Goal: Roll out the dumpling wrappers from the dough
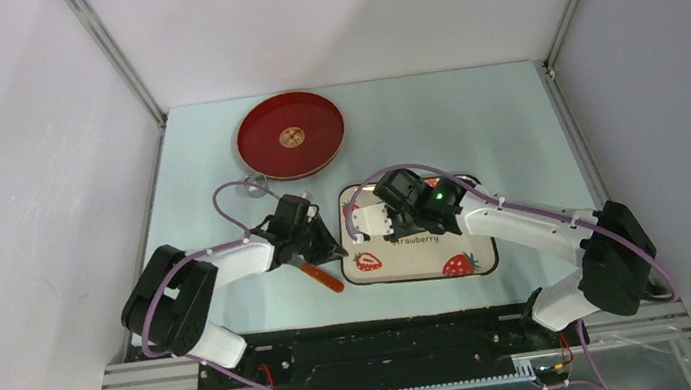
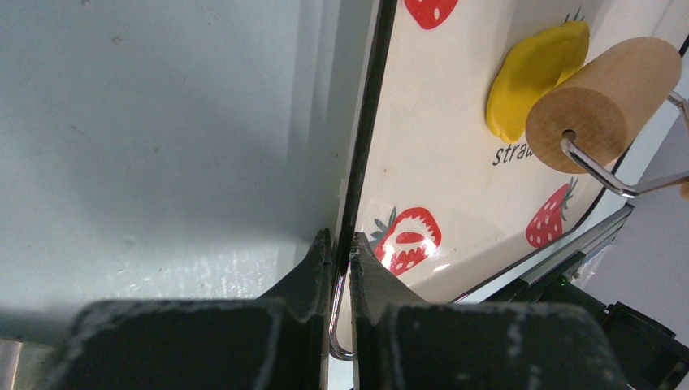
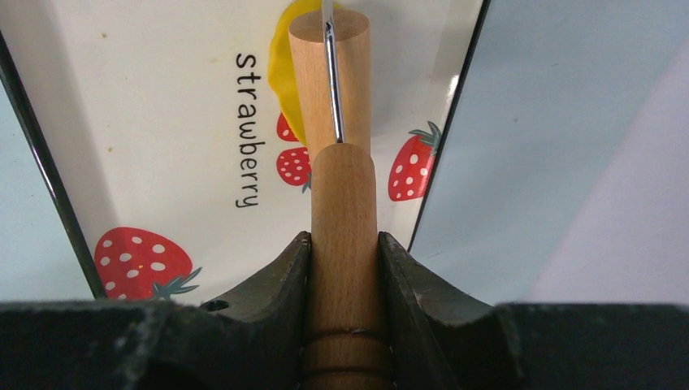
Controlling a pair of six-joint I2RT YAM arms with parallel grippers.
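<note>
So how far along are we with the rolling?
Done: the dough is a thick flattened patch on the tray. In hand: the right gripper holds the roller by it, the left gripper pinches the tray's edge. Left: thinner rolling; no wrappers visible.

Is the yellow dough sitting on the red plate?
No, the dough lies on the strawberry tray, right by the wooden roller.
</note>
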